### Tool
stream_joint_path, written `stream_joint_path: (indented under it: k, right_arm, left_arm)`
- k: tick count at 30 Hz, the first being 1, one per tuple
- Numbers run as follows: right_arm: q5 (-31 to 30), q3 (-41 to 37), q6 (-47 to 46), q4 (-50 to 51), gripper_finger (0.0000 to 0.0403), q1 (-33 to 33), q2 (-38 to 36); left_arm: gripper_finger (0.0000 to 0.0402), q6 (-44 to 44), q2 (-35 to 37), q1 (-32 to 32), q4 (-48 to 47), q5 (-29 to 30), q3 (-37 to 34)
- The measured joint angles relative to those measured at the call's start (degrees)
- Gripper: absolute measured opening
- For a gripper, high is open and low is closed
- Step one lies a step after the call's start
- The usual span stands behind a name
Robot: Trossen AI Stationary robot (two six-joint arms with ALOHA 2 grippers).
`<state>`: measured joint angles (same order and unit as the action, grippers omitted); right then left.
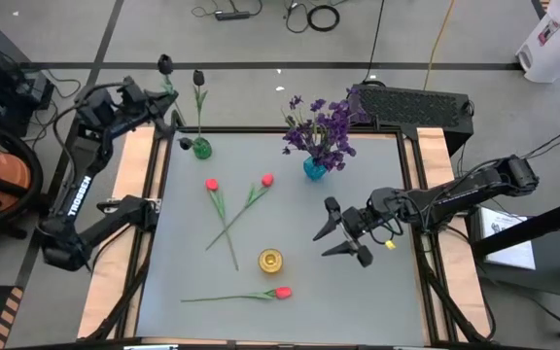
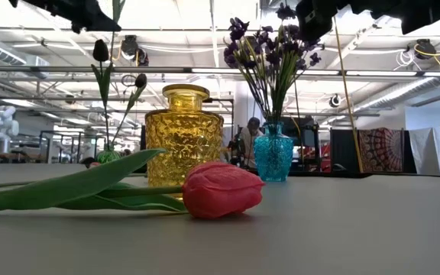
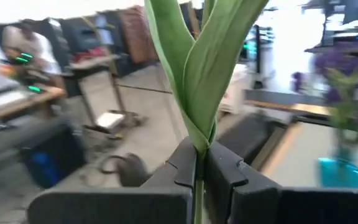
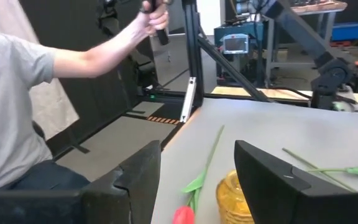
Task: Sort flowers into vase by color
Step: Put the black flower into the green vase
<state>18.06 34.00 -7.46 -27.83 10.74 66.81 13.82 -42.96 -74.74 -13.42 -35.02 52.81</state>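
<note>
Left gripper (image 1: 166, 95), upper left of frame, clenched on a black tulip (image 1: 164, 64) stem, raised near the green vase (image 1: 201, 148) for insertion. Right gripper (image 1: 338, 233), released, waiting above the surface (image 1: 358, 301) beside red tulips (image 1: 266, 180).

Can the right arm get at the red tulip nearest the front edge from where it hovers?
Probably yes. The right gripper hangs open over bare table, and the red tulip lies flat beyond the yellow jar, which stands beside the path.
</note>
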Motion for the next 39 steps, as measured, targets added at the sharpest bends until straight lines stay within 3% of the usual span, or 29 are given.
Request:
stream_joint_path:
  k: [4,8,13,19,28,32,39]
  right_arm:
    - [-2.22,0.0,0.39,0.57,0.0196,0.35,0.0]
    - [-2.92,0.0,0.57,0.52,0.0196,1.05,0.9]
    - [-2.99,0.0,0.63,-0.42,0.0196,1.08,3.46]
    - [-3.02,0.0,0.66,-2.53,0.0196,1.01,7.38]
    - [-3.02,0.0,0.55,-4.03,0.0196,1.01,9.79]
    - [-3.01,0.0,0.32,-4.09,0.0196,1.01,9.79]
    - [-3.01,0.0,0.27,-4.13,0.0196,1.01,9.79]
  left_arm:
    - [0.0017,2.05,0.0,-2.11,-6.66,-6.46,0.41]
    - [0.0017,6.07,-0.41,-3.15,-12.46,-5.94,0.41]
    - [0.0017,5.99,-1.7,-3.25,-13.21,-5.39,0.38]
    - [0.0017,1.87,-3.19,-3.23,-9.74,-2.47,-0.47]
    - [0.0017,-5.42,-2.73,-0.72,5.06,1.88,-9.32]
    - [0.0017,-5.87,-2.36,1.0,9.15,6.61,-12.05]
    - [0.0017,-4.46,-2.4,1.87,10.6,8.71,-12.42]
